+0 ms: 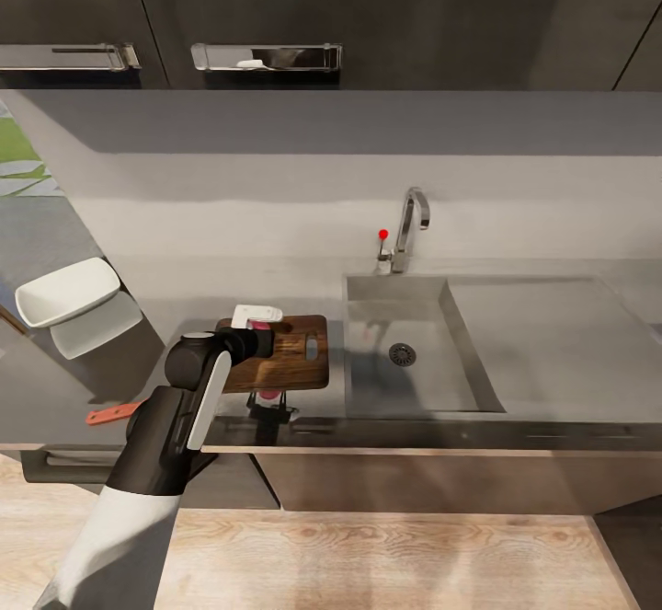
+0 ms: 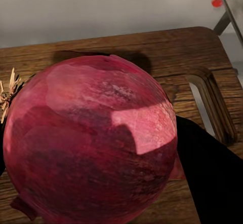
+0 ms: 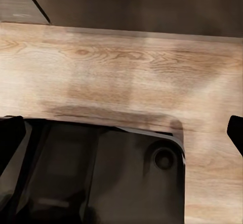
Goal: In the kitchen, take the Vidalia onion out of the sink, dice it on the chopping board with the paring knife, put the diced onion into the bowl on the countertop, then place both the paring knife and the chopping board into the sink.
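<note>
The Vidalia onion (image 2: 91, 143), red-purple and glossy, looms large in the left wrist view just above the chopping board (image 2: 167, 57). My left gripper (image 1: 258, 319) is shut on the onion (image 1: 264, 326), with one black finger (image 2: 210, 176) against its side. The dark brown chopping board (image 1: 294, 352) lies on the countertop (image 1: 184, 297) just left of the sink (image 1: 414, 380). The paring knife's red handle (image 1: 112, 414) pokes out near the counter's front edge, left of my arm. The white bowl (image 1: 67, 291) sits at the far left. My right gripper (image 3: 123, 135) is open over the wooden floor.
A curved chrome tap (image 1: 411, 224) with a red-tipped lever (image 1: 383, 235) stands behind the basin, and the drainboard (image 1: 552, 343) stretches to the right. Dark upper cabinets (image 1: 267, 12) hang above. My dark base (image 3: 101, 178) lies below the right gripper.
</note>
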Controlling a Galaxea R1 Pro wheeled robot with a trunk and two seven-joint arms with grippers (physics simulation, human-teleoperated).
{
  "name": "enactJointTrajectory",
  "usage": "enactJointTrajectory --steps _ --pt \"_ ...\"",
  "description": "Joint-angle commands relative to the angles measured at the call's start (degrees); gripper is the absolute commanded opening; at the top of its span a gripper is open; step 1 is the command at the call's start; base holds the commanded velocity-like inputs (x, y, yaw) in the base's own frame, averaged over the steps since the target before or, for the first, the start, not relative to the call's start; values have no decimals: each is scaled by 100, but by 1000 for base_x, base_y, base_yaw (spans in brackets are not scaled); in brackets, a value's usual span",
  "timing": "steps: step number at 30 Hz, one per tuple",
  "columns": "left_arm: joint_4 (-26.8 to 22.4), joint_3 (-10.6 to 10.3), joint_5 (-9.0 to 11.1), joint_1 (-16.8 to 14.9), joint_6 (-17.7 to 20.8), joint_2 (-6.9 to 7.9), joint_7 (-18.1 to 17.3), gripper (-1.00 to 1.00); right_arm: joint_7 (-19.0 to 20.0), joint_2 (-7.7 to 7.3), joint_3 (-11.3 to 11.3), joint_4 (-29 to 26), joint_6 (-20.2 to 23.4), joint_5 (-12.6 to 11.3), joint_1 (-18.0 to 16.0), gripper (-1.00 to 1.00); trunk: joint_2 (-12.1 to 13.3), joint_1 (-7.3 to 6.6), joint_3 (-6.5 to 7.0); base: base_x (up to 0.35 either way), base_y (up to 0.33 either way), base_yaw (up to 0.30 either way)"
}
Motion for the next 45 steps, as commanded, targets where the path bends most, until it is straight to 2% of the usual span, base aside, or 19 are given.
enactJointTrajectory --steps 1,22,45 --pt "-2 0 44 -5 25 -1 24 -100 7 1 -7 -8 -6 12 3 100 -10 3 -9 0 0 0" --pt "325 0 40 -5 12 4 24 -100 7 1 -7 -15 -24 6 0 100 -10 3 -9 0 0 0" --pt "393 0 45 -5 4 4 24 -100 7 1 -7 -16 -23 6 2 100 -10 3 -9 14 0 0"
